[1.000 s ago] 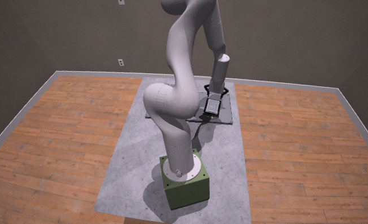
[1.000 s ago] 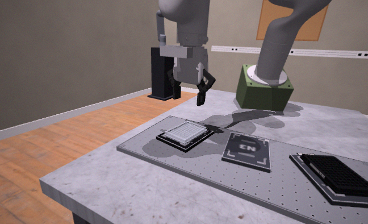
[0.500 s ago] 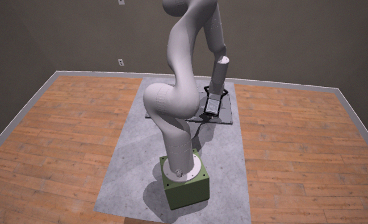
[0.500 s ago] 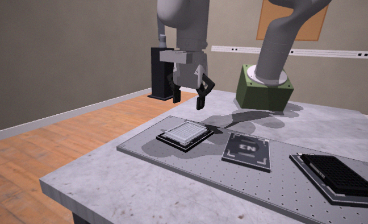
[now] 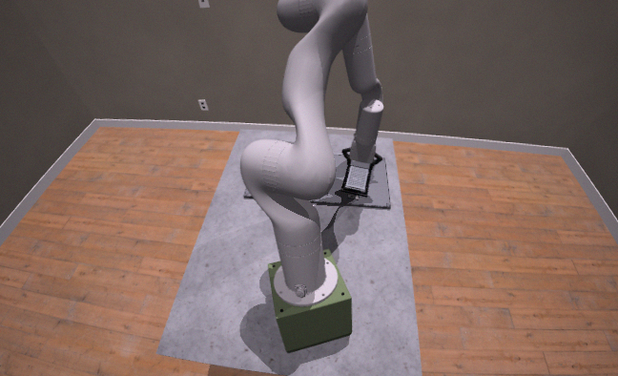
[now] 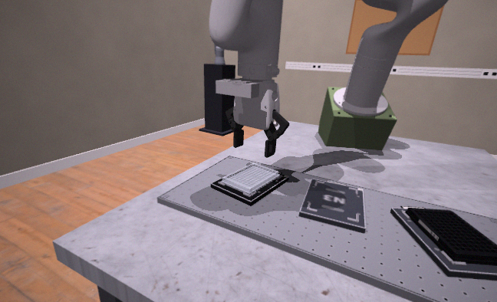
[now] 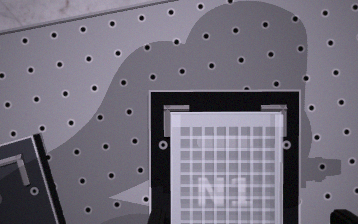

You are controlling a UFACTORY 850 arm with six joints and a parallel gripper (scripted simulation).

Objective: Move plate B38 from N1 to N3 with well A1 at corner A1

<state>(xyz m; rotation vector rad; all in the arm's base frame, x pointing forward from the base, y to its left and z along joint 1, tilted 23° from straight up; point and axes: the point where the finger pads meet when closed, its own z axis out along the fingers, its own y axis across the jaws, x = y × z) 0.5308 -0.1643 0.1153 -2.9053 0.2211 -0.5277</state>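
Note:
A clear well plate (image 6: 250, 178) sits flat on the black nest N1 at the left end of the perforated deck. The N1 mark shows through it in the wrist view (image 7: 226, 170). My gripper (image 6: 253, 147) is open and empty, hanging some way above the plate's far end. Nest N3 (image 6: 334, 204) is a bare dark pad with white corner marks in the middle of the deck; its corner shows in the wrist view (image 7: 12, 182). A black well plate (image 6: 459, 235) lies on the nest at the right end. No plate labels are readable.
The arm's green base (image 6: 356, 120) stands behind the deck. A black post (image 6: 218, 97) stands at the far left behind the table. The deck plate (image 6: 325, 226) is dotted with holes. The table's front edge is near the deck.

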